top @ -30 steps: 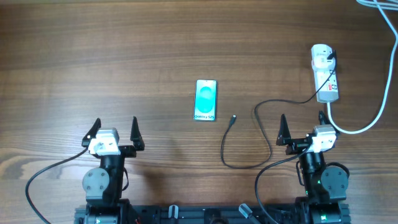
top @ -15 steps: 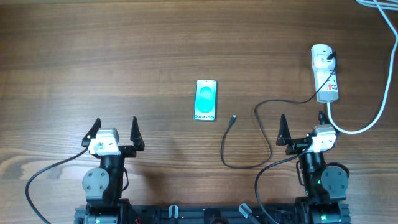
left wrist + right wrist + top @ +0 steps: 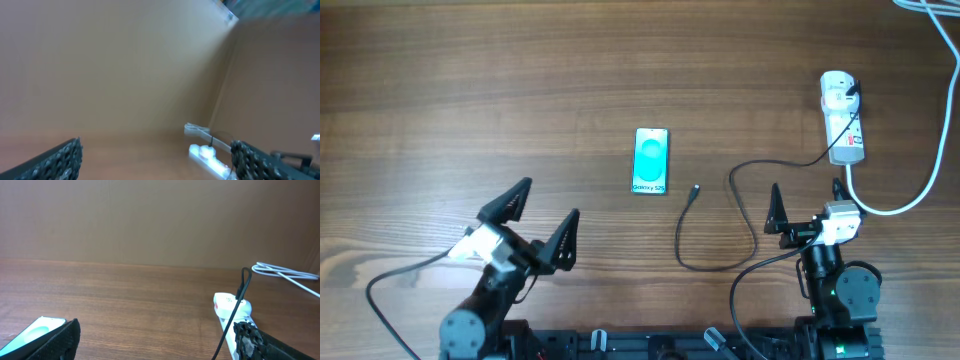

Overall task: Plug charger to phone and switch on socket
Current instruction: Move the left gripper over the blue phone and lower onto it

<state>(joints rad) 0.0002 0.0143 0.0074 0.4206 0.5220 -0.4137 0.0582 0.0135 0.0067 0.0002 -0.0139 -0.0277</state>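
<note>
Wood-grain surface [image 3: 470, 90] carries one of each thing: one phone [image 3: 651, 160], one charger [image 3: 681, 238], one socket [image 3: 843, 125]. I have two tools, and both stand with jaws spread wide and nothing between the fingers. My left tool [image 3: 550, 198] is slanted, pointing up and toward the phone, well apart from it. My right tool [image 3: 806, 188] sits beside the charger's loop.

The phone lies flat near the middle, teal screen up. The charger's single small connector [image 3: 694, 192] lies just right of the phone, not touching it. The black cable loops toward me, then runs to one black plug [image 3: 853, 94] in the socket at the far right. One thicker white cable [image 3: 920, 195] curves off the socket's near end.
</note>
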